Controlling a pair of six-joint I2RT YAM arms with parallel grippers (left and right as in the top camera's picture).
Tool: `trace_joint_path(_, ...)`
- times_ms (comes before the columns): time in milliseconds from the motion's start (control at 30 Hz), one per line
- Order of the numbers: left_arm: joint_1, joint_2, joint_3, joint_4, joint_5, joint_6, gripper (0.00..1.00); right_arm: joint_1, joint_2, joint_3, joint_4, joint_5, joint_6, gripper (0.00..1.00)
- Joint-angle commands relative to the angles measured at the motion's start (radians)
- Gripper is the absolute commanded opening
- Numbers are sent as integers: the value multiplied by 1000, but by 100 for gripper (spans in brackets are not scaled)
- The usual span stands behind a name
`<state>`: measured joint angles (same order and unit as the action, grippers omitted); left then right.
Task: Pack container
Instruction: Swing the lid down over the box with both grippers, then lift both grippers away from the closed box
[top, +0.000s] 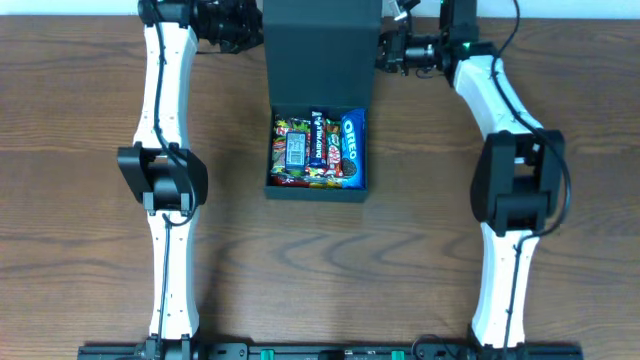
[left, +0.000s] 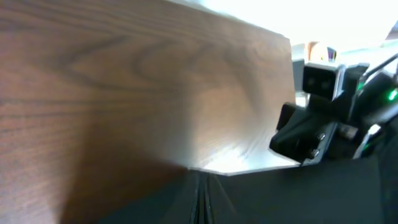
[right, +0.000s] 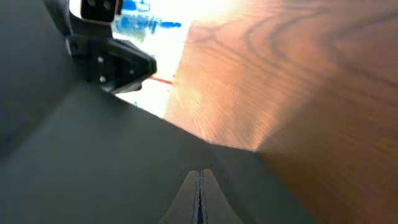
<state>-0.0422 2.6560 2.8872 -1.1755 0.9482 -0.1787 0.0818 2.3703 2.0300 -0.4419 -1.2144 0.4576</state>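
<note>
Holding left gripper (left: 200, 190) fully closed, empty, at one flank of the raised lid (top: 320, 45); holding right gripper (right: 200, 190) likewise closed and empty at the opposite flank, contact unclear. Noting container (top: 316, 193) sitting open between the two tools, just back toward the arm bases, Oreo pack (top: 351, 140) lying inside.

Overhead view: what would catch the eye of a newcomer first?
The open container in the middle of the table shows bright snack packets, a blue Oreo packet at its right side. Its dark lid stands raised at the far end, the left end effector and right end effector shut beside it.
</note>
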Motion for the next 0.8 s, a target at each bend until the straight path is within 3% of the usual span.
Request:
trace_joint_path(0,-5,-3,105,-93,20,167,6,6,-128,25,-109,40,-190,2)
trace_joint_path(133,-5,-3,208,-258,10,271,6,19,-240,25,-415,257,-412,1)
trace_joint_path(267,-5,-14,256,-401,-40,370,6,38,-315,25,-591,372,-537,1)
trace_joint_path(400,-5,-39,255,-514,-126,444,6,47,-365,25,-698,506,-560,1)
trace_joint_path(767,-5,-196,255,-514,-311,425,6,50,-480,25,-793,663,-560,2)
